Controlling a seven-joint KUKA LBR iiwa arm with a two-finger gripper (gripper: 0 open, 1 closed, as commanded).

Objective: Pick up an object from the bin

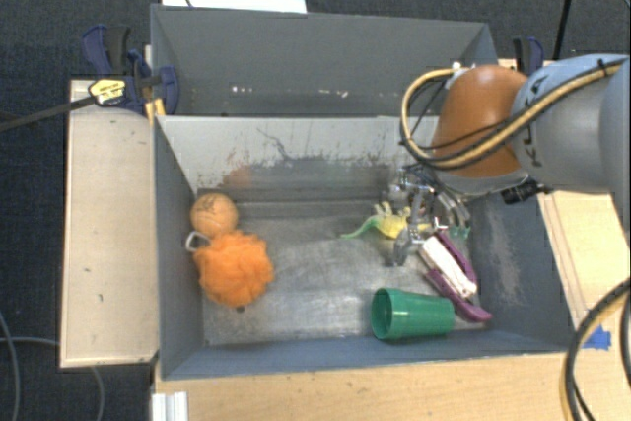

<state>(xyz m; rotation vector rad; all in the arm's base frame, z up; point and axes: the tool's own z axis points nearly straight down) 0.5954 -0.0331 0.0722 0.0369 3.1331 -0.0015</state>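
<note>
Jaws seem to touch one yellow toy (387, 227) near one green cup (412, 314).

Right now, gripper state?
Gripper: cannot be told; it sits at the small yellow-green pointed toy in the grey metal bin, right of middle.

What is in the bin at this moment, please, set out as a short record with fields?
bin: grey metal
gripper: low in the right half, at a small yellow-green thing
green cup: on its side by the front wall
purple-and-white thing: slanting, right of the gripper, above the cup
orange fluffy thing: left side
tan ball: just behind the orange one
</note>
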